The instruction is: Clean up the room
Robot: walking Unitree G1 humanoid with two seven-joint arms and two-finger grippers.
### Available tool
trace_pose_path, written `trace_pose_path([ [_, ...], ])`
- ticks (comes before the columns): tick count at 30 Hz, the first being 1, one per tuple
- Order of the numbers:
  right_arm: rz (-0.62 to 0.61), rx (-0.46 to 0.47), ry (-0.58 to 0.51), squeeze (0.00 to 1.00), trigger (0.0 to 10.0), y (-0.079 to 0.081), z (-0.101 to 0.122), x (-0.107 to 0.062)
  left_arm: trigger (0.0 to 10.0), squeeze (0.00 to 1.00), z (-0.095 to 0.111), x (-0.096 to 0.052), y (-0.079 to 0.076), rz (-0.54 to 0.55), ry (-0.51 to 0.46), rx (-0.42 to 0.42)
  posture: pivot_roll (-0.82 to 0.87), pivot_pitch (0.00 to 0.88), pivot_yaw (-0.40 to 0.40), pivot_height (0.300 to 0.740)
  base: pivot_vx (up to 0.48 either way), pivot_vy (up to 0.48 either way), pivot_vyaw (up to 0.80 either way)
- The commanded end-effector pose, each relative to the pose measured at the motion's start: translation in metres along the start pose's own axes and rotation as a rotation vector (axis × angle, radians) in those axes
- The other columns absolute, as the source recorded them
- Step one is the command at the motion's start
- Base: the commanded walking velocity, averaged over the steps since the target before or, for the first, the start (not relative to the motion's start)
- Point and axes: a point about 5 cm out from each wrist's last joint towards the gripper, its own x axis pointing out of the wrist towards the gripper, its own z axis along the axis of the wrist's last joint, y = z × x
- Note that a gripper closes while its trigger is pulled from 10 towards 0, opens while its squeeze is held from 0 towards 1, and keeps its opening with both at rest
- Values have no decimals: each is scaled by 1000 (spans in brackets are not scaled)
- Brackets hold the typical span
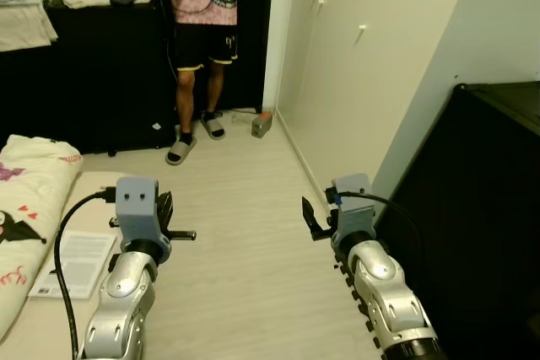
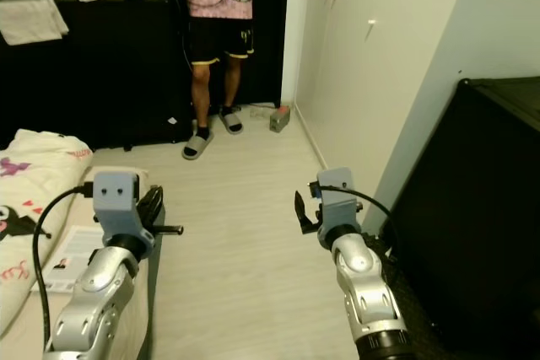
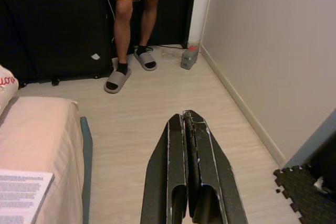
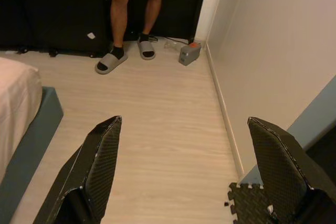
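Observation:
My left gripper point(image 3: 186, 124) is raised above the floor beside the bed, its two black fingers pressed together with nothing between them. My right gripper point(image 4: 184, 129) hovers over the wooden floor near the white wall, fingers wide apart and empty. A printed paper sheet point(image 1: 74, 263) lies on the mattress point(image 1: 51, 326) at my lower left. A small grey box with a red top point(image 1: 261, 124) sits on the floor by the doorway, far ahead of both grippers.
A person point(image 1: 205, 31) in a pink shirt, black shorts and grey slides stands ahead holding controllers. A white patterned duvet point(image 1: 25, 200) lies at left, black furniture point(image 1: 84, 73) behind it. A black cabinet point(image 1: 489, 208) and foam mat point(image 4: 252, 203) are at right.

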Motion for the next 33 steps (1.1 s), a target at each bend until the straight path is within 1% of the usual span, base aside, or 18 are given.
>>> trace_pose_path([
  [1, -20, 4, 17, 0, 10000, -6, -4, -2, 10000, 0, -3, -1, -2, -9, 12, -7, -57, 17, -46, 740, 319, 0, 0],
  [12, -16, -17, 20, 0, 10000, -5, -5, -2, 10000, 0, -2, -1, -2, -12, 12, -6, -56, 22, -42, 740, 316, 0, 0],
  [33, -16, -15, 19, 0, 10000, -4, -6, -3, 10000, 0, -2, -1, -1, -17, 11, -3, -52, 16, -36, 740, 316, 0, 0],
])
